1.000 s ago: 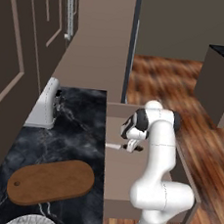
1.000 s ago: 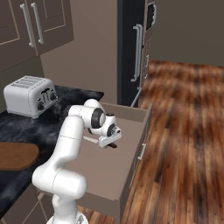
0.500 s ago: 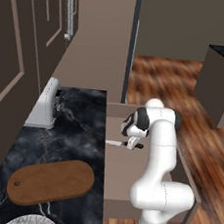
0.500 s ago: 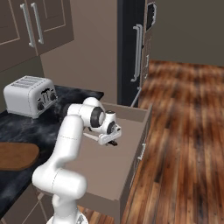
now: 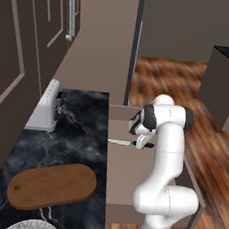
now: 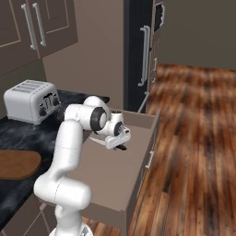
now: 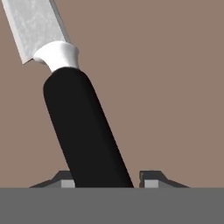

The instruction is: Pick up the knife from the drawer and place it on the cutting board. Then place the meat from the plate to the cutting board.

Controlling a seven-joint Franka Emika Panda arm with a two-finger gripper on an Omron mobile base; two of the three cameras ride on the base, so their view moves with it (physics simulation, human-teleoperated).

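Observation:
The knife (image 7: 83,131), black-handled with a silver blade (image 5: 119,142), is being lifted in the open tan drawer (image 5: 130,173) with its blade pointing toward the counter. My gripper (image 7: 107,181) is low over it, astride the handle. The jaws are closed on the handle and hold the knife. From the right base view the gripper (image 6: 119,140) hangs over the drawer (image 6: 110,175) with the blade (image 6: 97,139) sticking out. The cutting board (image 5: 53,186) lies on the counter, and the plate (image 5: 31,226) peeks in below it. The meat is out of view.
A silver toaster (image 5: 47,106) stands at the back of the black marble counter (image 5: 79,132). Tall dark cabinets (image 6: 143,50) rise behind the drawer. Wooden floor (image 6: 193,138) spreads to the right of the drawer's front.
The jaws have narrowed around the knife handle. The hand has moved up, and the knife has moved with it.

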